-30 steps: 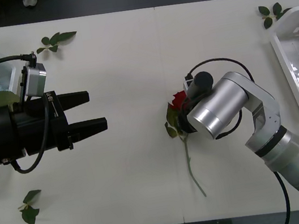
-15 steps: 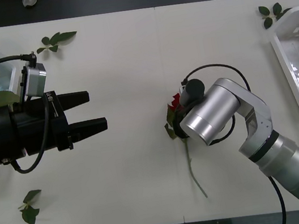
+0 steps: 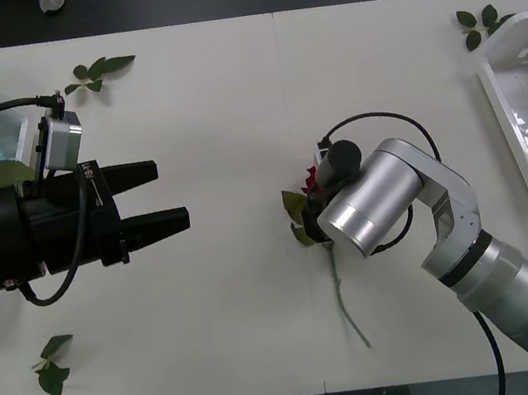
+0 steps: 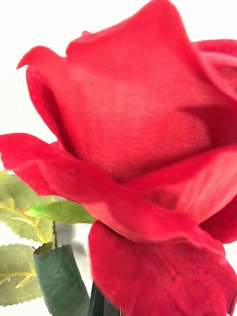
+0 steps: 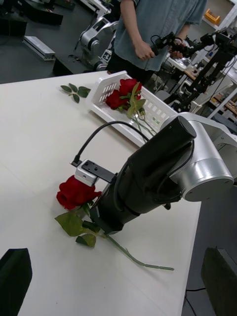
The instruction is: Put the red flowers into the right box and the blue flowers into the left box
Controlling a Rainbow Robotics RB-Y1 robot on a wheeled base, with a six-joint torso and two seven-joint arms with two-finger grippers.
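Stem first: with my right gripper [image 5: 96, 223] down over the red rose [image 3: 313, 178] lying mid-table, jaws now shut, I'd hold it just under the bloom, then carry it to the right box [image 3: 513, 130], while my left gripper [image 3: 170, 193] waits spread open.

Robotics lab or workshop, by look of it. White table [image 5: 39, 128] serves as test bench, bare dark floor around it. Beyond table's far edge: person [image 5: 153, 29] standing, handling black jointed device [image 5: 197, 47], likely a control rig. Behind person, more robot arms and machine parts [image 5: 96, 34] on floor, cluttered benches [image 5: 212, 17] farther back, details too dim to name.
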